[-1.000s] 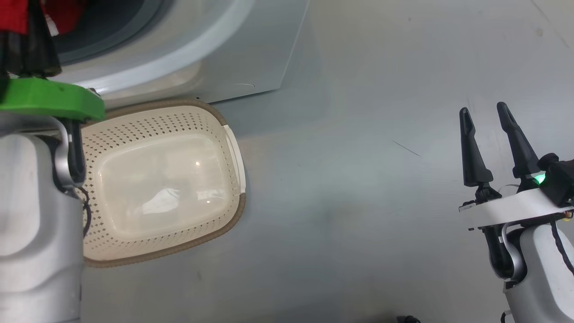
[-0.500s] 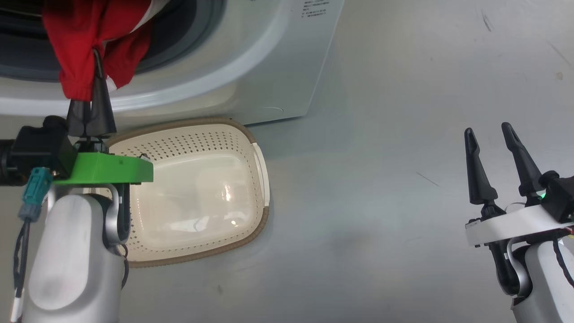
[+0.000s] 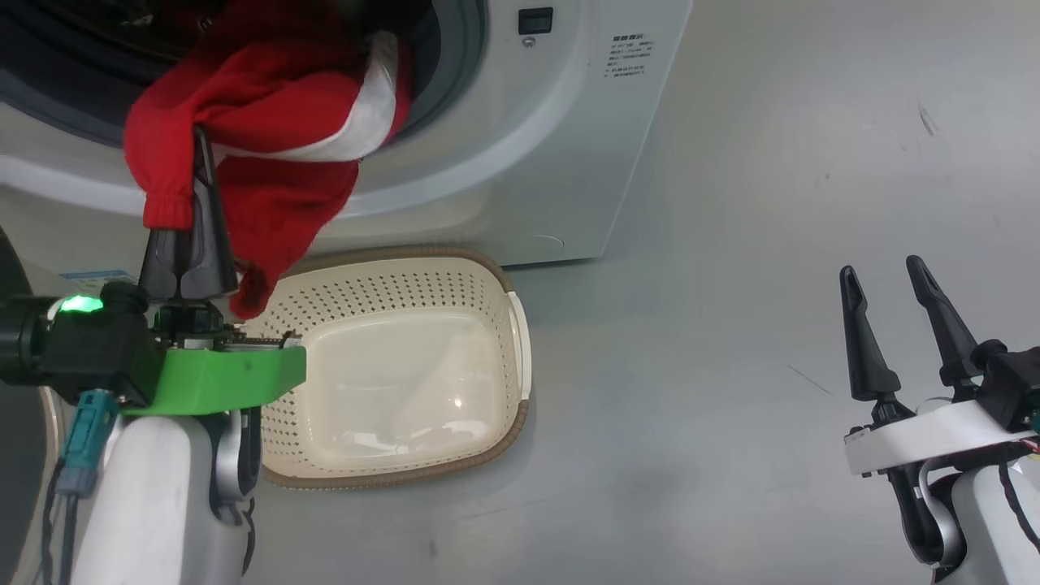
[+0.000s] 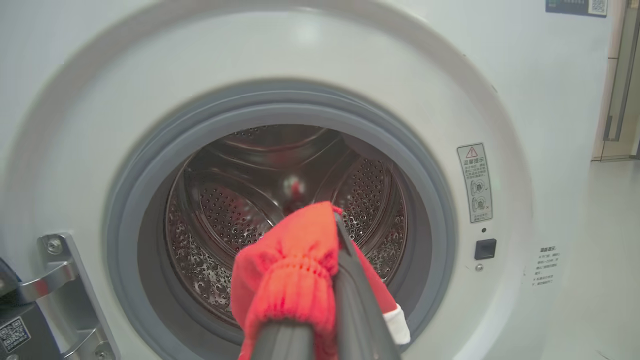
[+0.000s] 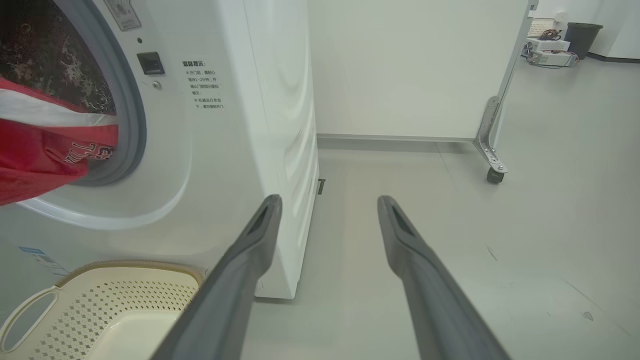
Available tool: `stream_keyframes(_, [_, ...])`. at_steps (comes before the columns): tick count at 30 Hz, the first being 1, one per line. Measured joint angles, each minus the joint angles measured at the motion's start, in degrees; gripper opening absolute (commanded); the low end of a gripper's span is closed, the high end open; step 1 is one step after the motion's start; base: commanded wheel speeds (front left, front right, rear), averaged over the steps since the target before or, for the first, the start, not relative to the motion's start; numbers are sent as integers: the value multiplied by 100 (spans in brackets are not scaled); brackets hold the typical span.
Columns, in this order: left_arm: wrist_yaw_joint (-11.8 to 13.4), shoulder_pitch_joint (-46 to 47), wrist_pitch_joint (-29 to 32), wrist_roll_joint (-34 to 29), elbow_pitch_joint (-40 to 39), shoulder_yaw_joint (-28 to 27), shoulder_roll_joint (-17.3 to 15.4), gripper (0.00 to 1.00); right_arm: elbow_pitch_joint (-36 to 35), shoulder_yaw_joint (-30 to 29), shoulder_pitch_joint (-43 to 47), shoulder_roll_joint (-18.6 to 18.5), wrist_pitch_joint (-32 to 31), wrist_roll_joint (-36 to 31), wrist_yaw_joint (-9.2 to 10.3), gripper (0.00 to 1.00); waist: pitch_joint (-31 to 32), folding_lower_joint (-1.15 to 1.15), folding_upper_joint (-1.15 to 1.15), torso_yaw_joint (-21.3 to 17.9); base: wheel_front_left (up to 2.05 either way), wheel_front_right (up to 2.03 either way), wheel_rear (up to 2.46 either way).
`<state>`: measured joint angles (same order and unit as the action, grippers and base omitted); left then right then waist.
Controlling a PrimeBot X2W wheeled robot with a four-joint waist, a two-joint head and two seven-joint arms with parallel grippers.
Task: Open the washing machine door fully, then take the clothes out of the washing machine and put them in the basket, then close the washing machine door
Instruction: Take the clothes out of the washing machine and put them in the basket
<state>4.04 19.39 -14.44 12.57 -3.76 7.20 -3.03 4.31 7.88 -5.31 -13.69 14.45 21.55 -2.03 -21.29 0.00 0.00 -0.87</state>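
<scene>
Between the closed fingers of the left tool point(image 3: 200, 142) hangs a red jersey point(image 3: 276, 106), half out of the washer point(image 3: 569, 162) ahead. Unloading step; next it likely needs lowering into the basket point(image 3: 390, 481) just below. Right tool point(image 3: 881, 272), well aside, gapes empty.

red clothes point(image 3: 268, 122) with white trim; cream perforated basket point(image 3: 390, 288), brown rim; white washing machine point(image 3: 552, 162).

Test lab. Evidence: white front-loading washing machine point(image 5: 235, 130) on bare grey floor point(image 5: 550, 225); white castor-mounted partition point(image 5: 415, 65); cabled electronics boxes point(image 5: 547, 45).
</scene>
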Motion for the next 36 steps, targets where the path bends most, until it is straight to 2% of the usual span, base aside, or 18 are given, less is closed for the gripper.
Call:
stream_keyframes(12, [48,-784,81,3,-385,267,4,0,-142,60,59,2,-77,-1,15,100,193,0,0,117,0,0,0])
stream_keyframes(19, [20,-1294,516,275,45,812,21,0,-281,125,86,3,-180,-1,15,100,151,0,0,81,0,0,0])
stream_keyframes(36, [-115,-1047,936,433,1597,881,16,0,-463,260,-67,118,-213,1,-33,100,-208,0,0,-275,0,0,0])
